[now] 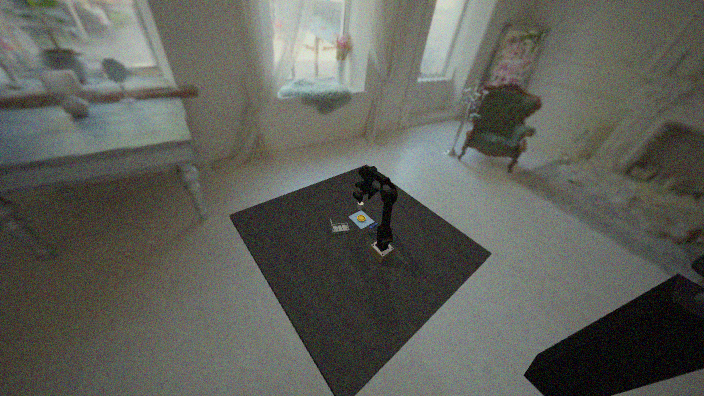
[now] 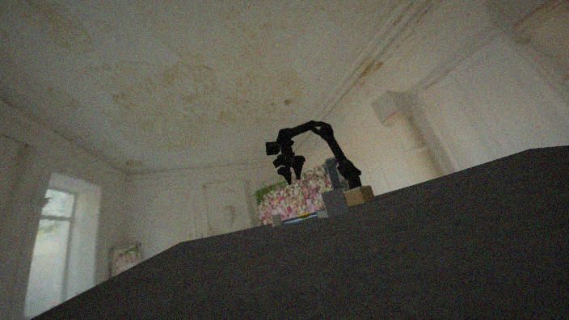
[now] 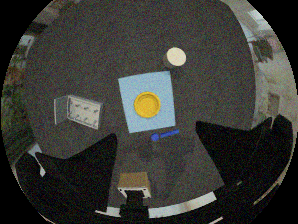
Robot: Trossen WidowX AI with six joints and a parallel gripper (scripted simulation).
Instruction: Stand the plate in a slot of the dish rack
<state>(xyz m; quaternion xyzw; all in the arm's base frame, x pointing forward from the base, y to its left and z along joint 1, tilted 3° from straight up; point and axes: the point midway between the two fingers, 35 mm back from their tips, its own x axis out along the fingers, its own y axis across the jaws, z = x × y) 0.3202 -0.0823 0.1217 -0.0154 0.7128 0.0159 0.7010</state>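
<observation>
A yellow round plate (image 1: 361,218) (image 2: 304,216) (image 3: 147,105) lies flat near the middle of a light blue square mat (image 1: 363,226) (image 3: 129,122). The pale dish rack (image 1: 340,227) (image 3: 98,116) stands apart from the mat, to its left in the wrist view, with a taller panel at its far left end. It shows as a grey block (image 2: 335,203) in the exterior view. No plate is in it. My gripper (image 1: 364,198) (image 2: 293,181) (image 3: 157,132) is open and empty, pointing down, well above the table.
A cream round-topped object (image 1: 360,203) (image 3: 176,57) stands just beyond the mat's upper right corner in the wrist view. A blue spoon-like utensil (image 1: 373,225) (image 3: 165,135) lies beside the mat's near edge, on the side of the arm's base (image 1: 382,249) (image 2: 359,195) (image 3: 134,181).
</observation>
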